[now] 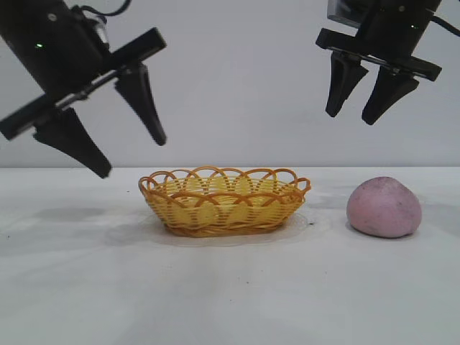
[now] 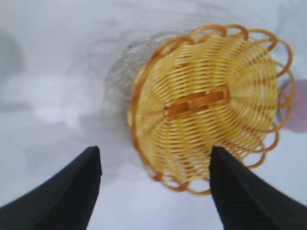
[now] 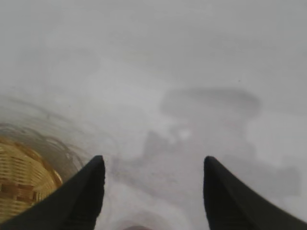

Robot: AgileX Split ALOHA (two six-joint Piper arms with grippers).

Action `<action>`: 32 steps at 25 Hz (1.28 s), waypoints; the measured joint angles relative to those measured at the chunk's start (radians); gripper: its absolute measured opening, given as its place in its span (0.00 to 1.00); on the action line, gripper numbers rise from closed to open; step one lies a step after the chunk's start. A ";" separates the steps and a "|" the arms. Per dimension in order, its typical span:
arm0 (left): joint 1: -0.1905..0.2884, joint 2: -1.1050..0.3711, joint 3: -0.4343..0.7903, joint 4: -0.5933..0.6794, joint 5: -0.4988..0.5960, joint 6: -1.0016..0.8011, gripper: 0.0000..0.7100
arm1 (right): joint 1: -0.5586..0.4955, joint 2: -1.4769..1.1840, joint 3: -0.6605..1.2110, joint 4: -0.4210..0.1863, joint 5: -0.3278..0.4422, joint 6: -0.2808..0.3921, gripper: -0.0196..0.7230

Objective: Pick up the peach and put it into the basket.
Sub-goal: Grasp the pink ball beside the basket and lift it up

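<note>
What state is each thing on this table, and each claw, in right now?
peach: on the table, right of the basket, untouched.
basket: upright, empty.
left gripper: open, raised above the table left of the basket, holding nothing.
right gripper: open, raised above the peach, holding nothing.

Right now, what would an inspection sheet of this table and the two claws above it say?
Surface: white table, bare, faint specks.
Job's things: peach on the table, to the right of the basket and apart from it; basket holds nothing.
Clutter: nothing seen.
Grippers: left gripper raised left of the basket, open, holding nothing; right gripper high above the peach, open, holding nothing.
Cables: black cable at the right arm.
Surroundings: plain grey wall.
</note>
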 joint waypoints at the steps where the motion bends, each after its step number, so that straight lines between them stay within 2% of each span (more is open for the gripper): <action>1: 0.025 0.000 0.000 0.030 0.005 0.000 0.61 | 0.000 0.000 0.000 0.000 0.000 0.002 0.54; 3: 0.073 0.000 0.000 0.088 0.017 0.000 0.61 | 0.000 0.000 0.000 0.000 0.000 0.002 0.54; 7: 0.139 0.000 0.000 0.235 0.019 -0.015 0.61 | 0.000 0.000 0.000 0.000 0.000 0.002 0.54; 10: 0.159 0.000 0.000 0.385 0.026 -0.097 0.61 | 0.000 0.000 0.000 0.000 0.000 0.010 0.54; 13: 0.159 0.000 0.000 0.509 0.077 -0.198 0.61 | 0.000 0.000 0.000 0.000 0.000 0.020 0.54; 18: 0.159 -0.012 0.001 0.546 0.202 -0.225 0.61 | 0.000 0.000 0.000 0.000 0.000 0.022 0.54; 22: 0.159 -0.082 0.011 0.546 0.263 -0.227 0.61 | 0.000 0.000 0.000 0.000 0.000 0.023 0.54; 25: 0.159 -0.193 0.044 0.546 0.277 -0.229 0.61 | 0.000 0.000 0.000 -0.002 0.004 0.025 0.54; 32: 0.159 -0.557 0.176 0.539 0.296 -0.231 0.61 | 0.000 0.000 0.000 -0.008 0.018 0.025 0.54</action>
